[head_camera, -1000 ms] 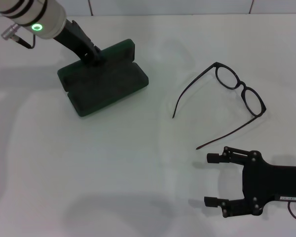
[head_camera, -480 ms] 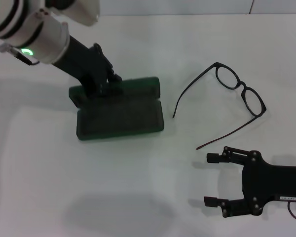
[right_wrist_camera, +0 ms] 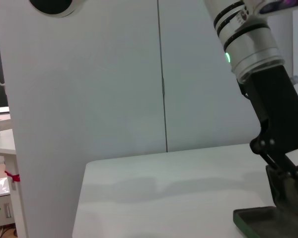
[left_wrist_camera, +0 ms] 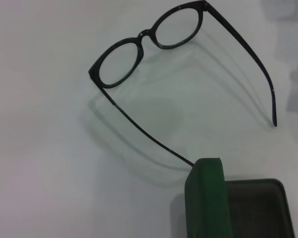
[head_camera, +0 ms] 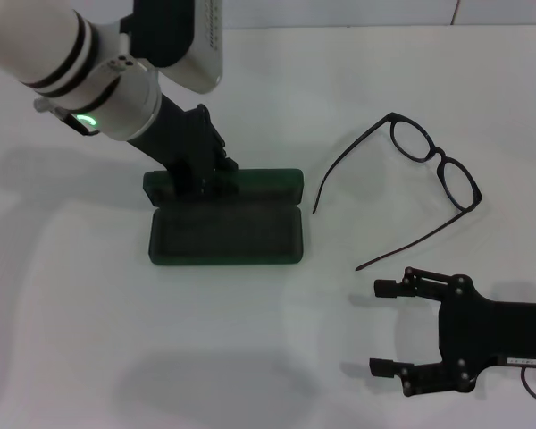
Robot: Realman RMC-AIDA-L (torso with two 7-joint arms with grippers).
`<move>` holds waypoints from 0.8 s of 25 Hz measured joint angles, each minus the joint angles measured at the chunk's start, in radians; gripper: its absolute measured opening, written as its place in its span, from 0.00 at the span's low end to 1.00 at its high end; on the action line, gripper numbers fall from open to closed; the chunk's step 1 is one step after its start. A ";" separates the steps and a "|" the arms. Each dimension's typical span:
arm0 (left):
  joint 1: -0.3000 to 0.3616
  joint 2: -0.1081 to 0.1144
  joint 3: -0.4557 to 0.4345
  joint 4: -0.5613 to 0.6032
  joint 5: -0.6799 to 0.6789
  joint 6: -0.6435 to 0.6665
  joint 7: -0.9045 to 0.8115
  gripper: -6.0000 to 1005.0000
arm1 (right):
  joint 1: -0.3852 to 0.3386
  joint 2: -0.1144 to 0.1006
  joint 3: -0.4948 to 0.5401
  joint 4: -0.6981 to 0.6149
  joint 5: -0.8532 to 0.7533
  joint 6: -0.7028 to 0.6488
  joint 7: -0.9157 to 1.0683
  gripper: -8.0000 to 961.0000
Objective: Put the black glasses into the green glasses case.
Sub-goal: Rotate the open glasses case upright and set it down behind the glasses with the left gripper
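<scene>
The green glasses case (head_camera: 226,223) lies open on the white desk (head_camera: 268,340), left of centre, with its lined tray facing up and its long side running left to right. Its lid (head_camera: 250,181) stands up along the far edge. The left hand (head_camera: 205,172) comes in from the far left and is clenched on that lid at its left part — the dark fingers are pressed against the lid's edge. In the left wrist view the lid's end (left_wrist_camera: 206,198) shows as a bright green upright strip beside the grey-lined tray.

The black glasses (head_camera: 433,165) lie on the desk to the right of the case, close beside it. The frames are unfolded, both temple arms spread: one tip points toward the case's right end, the other reaches toward the near side.

The right hand (head_camera: 386,326) rests low at the near right of the desk, released — its two fingers are spread wide and hold nothing. It sits near the tip of the closer temple arm without touching it.
</scene>
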 joint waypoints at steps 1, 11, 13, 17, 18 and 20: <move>0.000 0.000 0.009 -0.003 0.000 -0.005 -0.002 0.22 | -0.001 0.000 0.000 0.000 0.000 0.000 0.000 0.90; 0.004 -0.002 0.026 -0.003 -0.006 -0.032 -0.021 0.22 | -0.005 0.001 -0.002 0.000 0.000 0.000 0.000 0.90; 0.013 -0.004 0.038 0.001 -0.005 -0.055 -0.029 0.22 | -0.006 0.001 -0.002 0.000 0.000 0.000 0.000 0.90; 0.041 -0.006 0.082 0.038 -0.014 -0.088 -0.059 0.22 | -0.009 0.002 -0.002 0.000 0.000 0.000 0.000 0.90; 0.050 -0.006 0.086 0.052 -0.017 -0.089 -0.061 0.22 | -0.009 0.002 -0.002 0.000 0.000 0.000 0.000 0.90; 0.061 -0.007 0.090 0.072 -0.028 -0.095 -0.068 0.22 | -0.009 0.002 -0.002 0.000 0.000 0.000 0.000 0.90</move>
